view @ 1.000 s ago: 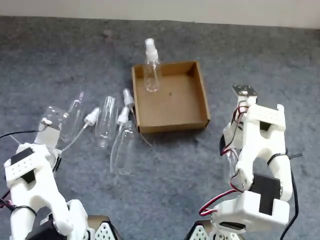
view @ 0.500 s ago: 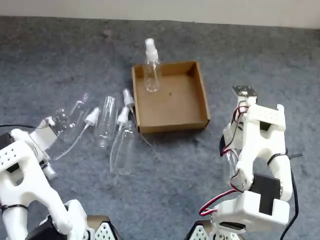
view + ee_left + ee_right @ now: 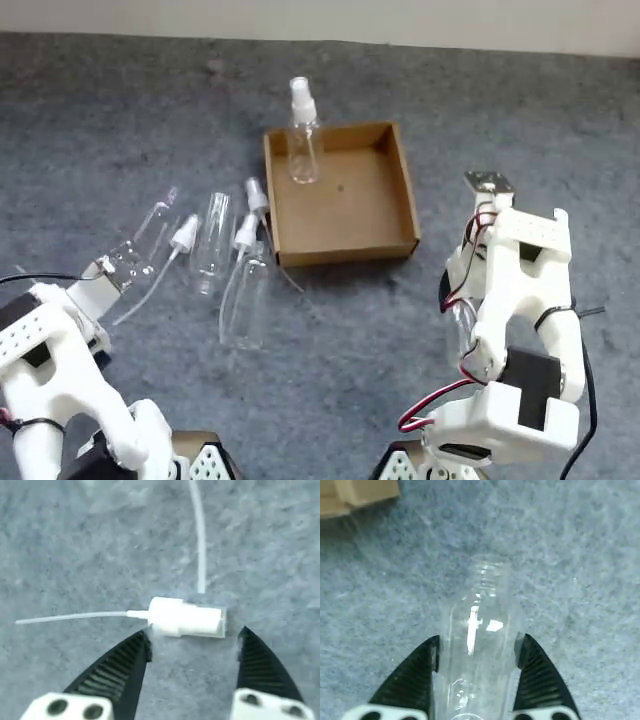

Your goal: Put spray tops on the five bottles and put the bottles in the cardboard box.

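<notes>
A grey carpeted table (image 3: 120, 120) carries the cardboard box (image 3: 345, 246), ahead and to the left of the right pincer (image 3: 478, 644), which pinches a capless clear bottle (image 3: 481, 605). The left pincer (image 3: 195, 636) is spread, with a loose spray top (image 3: 185, 616) lying just past its tips.

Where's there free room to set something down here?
Bare mat beyond the box and in front of it, between the left arm and right arm. Crowded left of the box: loose bottles and spray tops.
</notes>
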Controlling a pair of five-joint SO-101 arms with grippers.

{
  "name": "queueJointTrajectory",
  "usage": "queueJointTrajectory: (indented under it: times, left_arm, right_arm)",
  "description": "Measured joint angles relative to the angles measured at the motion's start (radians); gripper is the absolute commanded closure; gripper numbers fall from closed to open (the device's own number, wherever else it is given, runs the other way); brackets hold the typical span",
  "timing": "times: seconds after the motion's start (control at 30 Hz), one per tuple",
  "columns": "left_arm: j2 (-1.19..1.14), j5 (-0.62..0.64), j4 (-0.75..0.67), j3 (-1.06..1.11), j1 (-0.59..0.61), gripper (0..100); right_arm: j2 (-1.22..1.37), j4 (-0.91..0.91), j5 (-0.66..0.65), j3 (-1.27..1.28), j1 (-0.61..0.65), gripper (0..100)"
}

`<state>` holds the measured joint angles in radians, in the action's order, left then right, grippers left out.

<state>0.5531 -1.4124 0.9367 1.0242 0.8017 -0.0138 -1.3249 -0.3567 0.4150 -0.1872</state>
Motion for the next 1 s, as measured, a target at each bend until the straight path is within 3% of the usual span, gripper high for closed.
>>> queueJointTrajectory:
  times: [0.4,0.53,0.67,1.0]
  left_arm:
    - [0.0,0.0,-0.127,0.084,0.026,77]
    - [0.018,0.0,-0.193,0.153,0.028,84]
    - [0.028,0.0,-0.204,0.196,0.028,89]
    - [0.028,0.029,-0.206,0.207,0.002,90]
  right_arm:
    - [0.0,0.0,0.0,0.0,0.0,99.5]
    - [0.0,0.0,0.0,0.0,0.0,99.5]
    - [0.0,0.0,0.0,0.0,0.0,99.5]
    - [0.0,0.0,0.0,0.0,0.0,99.5]
